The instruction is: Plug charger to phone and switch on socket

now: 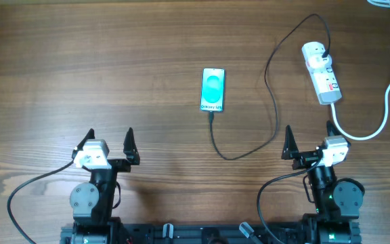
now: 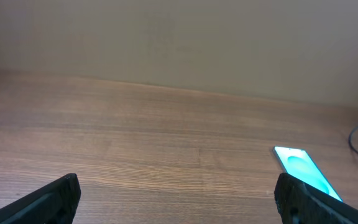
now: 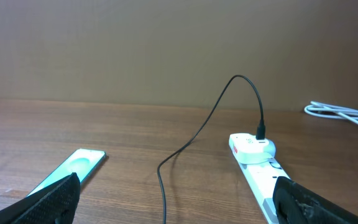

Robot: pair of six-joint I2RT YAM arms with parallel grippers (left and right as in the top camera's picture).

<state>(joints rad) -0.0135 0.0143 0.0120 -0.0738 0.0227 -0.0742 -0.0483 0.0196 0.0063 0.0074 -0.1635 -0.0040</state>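
The phone (image 1: 212, 89) lies flat mid-table with a cyan screen; it also shows in the left wrist view (image 2: 303, 171) and the right wrist view (image 3: 70, 171). The black charger cable (image 1: 274, 102) runs from the phone's near end, where its tip (image 1: 210, 114) meets the phone, in a loop up to a white adapter on the socket (image 1: 321, 72) at the far right. The cable (image 3: 191, 140) and socket (image 3: 260, 165) show in the right wrist view. My left gripper (image 1: 108, 141) and right gripper (image 1: 310, 135) are open and empty near the front edge.
The socket's thick white cord (image 1: 384, 102) loops off the right edge and back corner, seen also in the right wrist view (image 3: 344, 115). Bare wooden table (image 1: 80, 68) lies to the left of the phone.
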